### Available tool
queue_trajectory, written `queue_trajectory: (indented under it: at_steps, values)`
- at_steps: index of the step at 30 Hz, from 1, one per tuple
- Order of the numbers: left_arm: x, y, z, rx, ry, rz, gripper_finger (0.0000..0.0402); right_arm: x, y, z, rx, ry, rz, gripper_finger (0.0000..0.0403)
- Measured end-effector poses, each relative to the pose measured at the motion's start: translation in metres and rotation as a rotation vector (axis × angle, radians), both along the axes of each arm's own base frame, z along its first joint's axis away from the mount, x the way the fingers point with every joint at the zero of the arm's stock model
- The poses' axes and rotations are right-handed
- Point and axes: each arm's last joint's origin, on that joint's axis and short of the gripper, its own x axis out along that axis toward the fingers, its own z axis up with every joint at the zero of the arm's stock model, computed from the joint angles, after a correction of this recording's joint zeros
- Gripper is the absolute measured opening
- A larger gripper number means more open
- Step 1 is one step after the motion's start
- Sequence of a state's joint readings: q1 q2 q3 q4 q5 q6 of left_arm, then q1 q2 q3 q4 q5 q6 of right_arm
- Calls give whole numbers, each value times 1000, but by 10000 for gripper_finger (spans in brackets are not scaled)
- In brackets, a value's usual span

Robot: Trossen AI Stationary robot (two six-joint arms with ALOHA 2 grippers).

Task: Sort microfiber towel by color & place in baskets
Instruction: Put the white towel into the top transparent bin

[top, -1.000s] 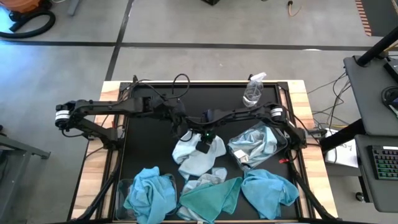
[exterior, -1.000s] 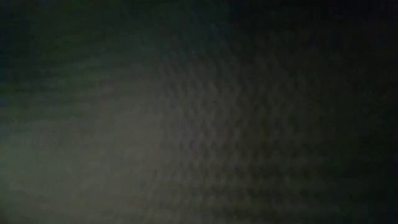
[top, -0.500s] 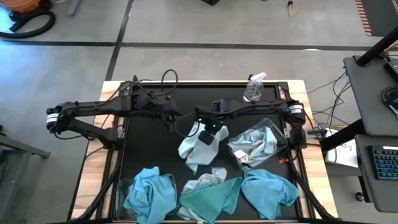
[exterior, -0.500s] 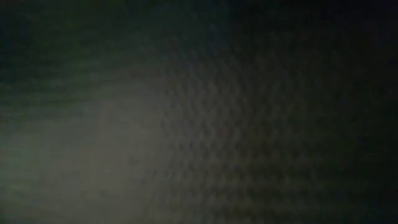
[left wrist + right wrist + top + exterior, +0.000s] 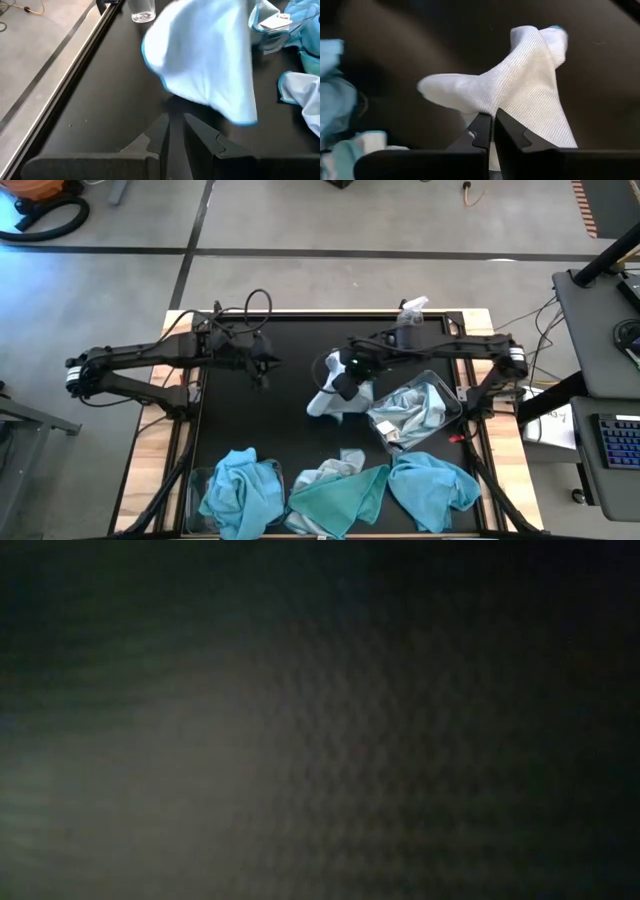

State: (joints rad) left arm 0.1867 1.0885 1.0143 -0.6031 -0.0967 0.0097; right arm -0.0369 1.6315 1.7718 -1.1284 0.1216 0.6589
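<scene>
My right gripper (image 5: 345, 385) is over the table's middle, shut on a pale whitish-blue microfiber towel (image 5: 333, 397) that hangs bunched below it, just left of the right basket (image 5: 455, 408). That basket holds pale towels (image 5: 410, 412). My left gripper (image 5: 262, 367) hovers left of the hanging towel (image 5: 205, 65), fingers a narrow gap apart with nothing between them. At the near edge lie a sky-blue towel (image 5: 240, 488) over the left basket (image 5: 195, 498), a pale towel (image 5: 335, 470), a teal towel (image 5: 340, 500) and another sky-blue towel (image 5: 435, 480). The low view is dark. My right gripper pinches a bunched fold of the pale towel (image 5: 492, 111) between its two fingers, coming from above and slanting down. How many layers it has cannot be made out. The towel hangs slack below the fingers and looks lifted clear of the table (image 5: 235, 112).
A clear spray bottle (image 5: 408, 323) stands at the far edge right of the middle. The black mat (image 5: 230, 420) lies bare between my left gripper and the near towels. Wooden borders (image 5: 150, 460) frame the table, and cables (image 5: 250, 305) loop above the left arm.
My right gripper has risen and gone toward the table's far right with the pale towel. The towel was already held a second ago and still hangs bunched below the fingers. My left gripper has drawn back toward the table's left edge, its gap unchanged.
</scene>
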Motion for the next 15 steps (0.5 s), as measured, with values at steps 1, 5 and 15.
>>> queue_trajectory:
  at_steps: [1,5,15]
  values:
    - [-1,0,-1,-1,3,0,40,-3,4,4,-8,-14,-4,9]
    - [-3,-1,-3,-2,9,0,40,-15,21,19,-43,-65,-30,9]
    - [-4,-1,-4,5,13,-3,40,-48,59,37,-92,-95,-83,9]
